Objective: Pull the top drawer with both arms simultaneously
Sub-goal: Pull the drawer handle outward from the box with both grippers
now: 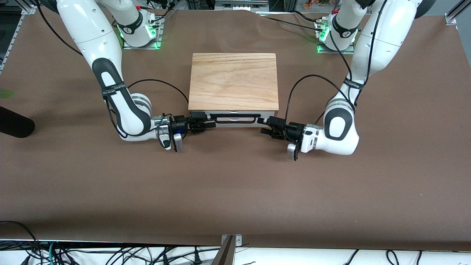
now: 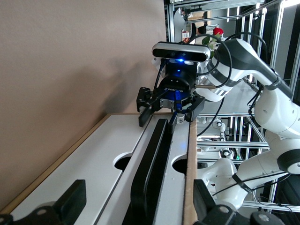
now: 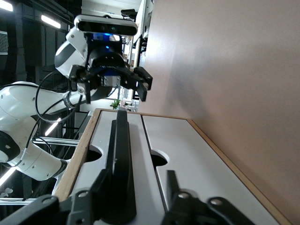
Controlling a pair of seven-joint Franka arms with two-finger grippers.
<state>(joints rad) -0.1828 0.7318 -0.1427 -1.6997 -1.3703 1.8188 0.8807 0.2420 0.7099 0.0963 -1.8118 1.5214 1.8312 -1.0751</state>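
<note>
Now both claws sit at the black bar handle (image 1: pixel 233 118) of the top drawer (image 1: pixel 232 113), one at each end. That drawer fronts the cabinet (image 1: pixel 233 81), which stands mid-tabletop (image 1: pixel 235 191) toward the edge where the bases stand. Spread wide, the left claw (image 1: pixel 265 122) straddles its end untouching; the right claw (image 1: pixel 210 119) likewise, fingers (image 3: pixel 104 182) apart.

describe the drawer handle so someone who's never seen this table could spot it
Find the light-wood cabinet in the middle of the brown table. Along its white front, which faces the front camera, runs a wide black bar handle. It is the only black bar on that white front, with the left tool at one end and the right tool at the other.
</note>
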